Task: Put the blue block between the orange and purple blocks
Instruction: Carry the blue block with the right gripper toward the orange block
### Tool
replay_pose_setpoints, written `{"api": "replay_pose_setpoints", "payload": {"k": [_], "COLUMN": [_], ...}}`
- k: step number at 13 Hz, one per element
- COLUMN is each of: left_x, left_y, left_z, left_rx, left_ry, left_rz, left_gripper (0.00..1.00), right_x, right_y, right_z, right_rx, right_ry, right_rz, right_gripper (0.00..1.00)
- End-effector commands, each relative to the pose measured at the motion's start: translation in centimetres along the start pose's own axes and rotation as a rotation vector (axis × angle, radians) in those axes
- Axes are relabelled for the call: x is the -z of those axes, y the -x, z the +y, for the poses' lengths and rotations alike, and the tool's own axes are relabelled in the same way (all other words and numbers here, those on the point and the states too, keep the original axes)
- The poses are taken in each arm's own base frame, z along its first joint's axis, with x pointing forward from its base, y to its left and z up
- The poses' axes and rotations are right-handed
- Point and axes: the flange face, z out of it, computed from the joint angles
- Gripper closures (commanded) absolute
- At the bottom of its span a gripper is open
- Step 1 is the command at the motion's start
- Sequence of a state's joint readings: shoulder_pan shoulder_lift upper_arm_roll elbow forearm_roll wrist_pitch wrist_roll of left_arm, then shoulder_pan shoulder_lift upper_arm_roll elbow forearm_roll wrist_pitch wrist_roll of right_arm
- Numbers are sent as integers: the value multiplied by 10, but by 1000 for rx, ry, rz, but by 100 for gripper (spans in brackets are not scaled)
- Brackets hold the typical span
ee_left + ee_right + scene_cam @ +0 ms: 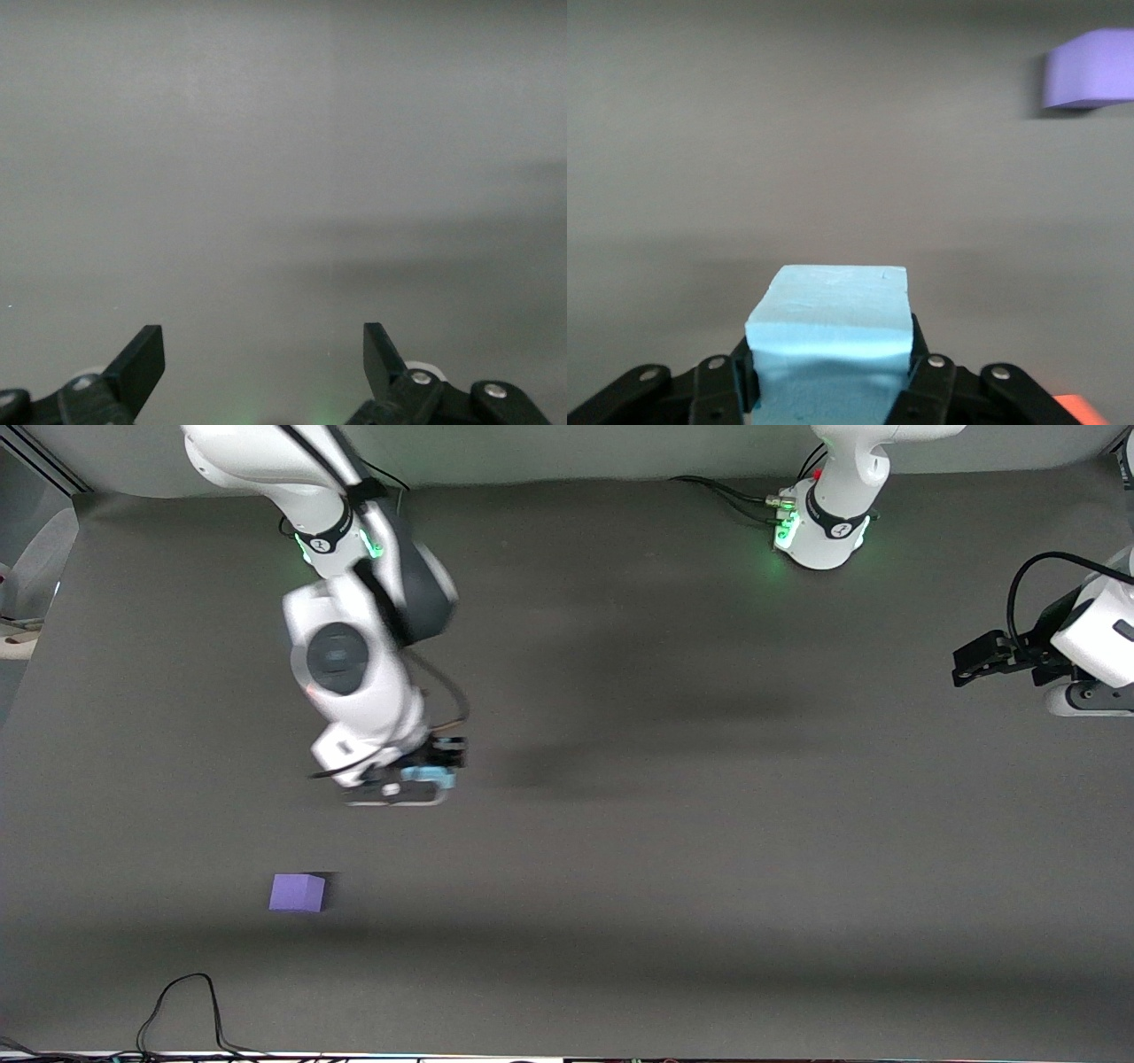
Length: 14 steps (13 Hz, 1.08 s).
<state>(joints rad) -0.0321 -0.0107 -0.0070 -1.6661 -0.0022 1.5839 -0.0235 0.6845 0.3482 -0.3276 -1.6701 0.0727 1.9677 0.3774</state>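
The right gripper (833, 390) pinches the blue block (830, 323) between its jaws; the soft, light foam dents there. The purple block (1091, 68) lies ahead. The left gripper (264, 359) waits, jaws apart.

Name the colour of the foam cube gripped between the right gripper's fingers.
Light sky-blue foam cube, seen best in the right wrist view.

1. Both arms (354, 664) wear glossy white shells with dark grey joint caps.
2. Green lights glow at each base (819, 536), ringed by a black band.
3. Black cables loop along the wrists.
4. The fingers (142, 359) are matte black, wedge-tipped, with silver screws at their pivots.
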Motion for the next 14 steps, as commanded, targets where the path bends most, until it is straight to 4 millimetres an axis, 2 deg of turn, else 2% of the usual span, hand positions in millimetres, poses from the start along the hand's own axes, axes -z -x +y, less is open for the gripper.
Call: {"api": "replay_pose_setpoints", "payload": {"k": [1, 3, 5, 8, 9, 11, 12, 14], "left_x": [3, 3, 2, 2, 1, 1, 2, 2], "left_y": [2, 2, 2, 2, 2, 2, 2, 2], "left_z": [4, 2, -2, -2, -2, -2, -1, -2], "left_rx": [-23, -18, -12, -11, -11, -11, -12, -11], "left_ry": [-10, -10, -9, -9, -9, -9, -8, -8], "left_rz": [0, -2, -3, -3, -3, -7, -5, -5], "left_gripper": [0, 0, 0, 0, 0, 0, 0, 0], "right_x": [-8, -39, -83, -149, -165, -188, -191, -203], "right_y": [-2, -11, -15, 9, 17, 23, 23, 22], "right_z": [88, 160, 208, 224, 226, 224, 216, 212], "right_rx": [51, 95, 104, 75, 71, 72, 57, 55], "right_ry": [-34, -68, -90, -59, -42, -15, -43, -38], "right_rz": [-43, -75, -100, -98, -72, -68, -63, -50], "right_gripper": [71, 71, 71, 71, 71, 71, 71, 70]}}
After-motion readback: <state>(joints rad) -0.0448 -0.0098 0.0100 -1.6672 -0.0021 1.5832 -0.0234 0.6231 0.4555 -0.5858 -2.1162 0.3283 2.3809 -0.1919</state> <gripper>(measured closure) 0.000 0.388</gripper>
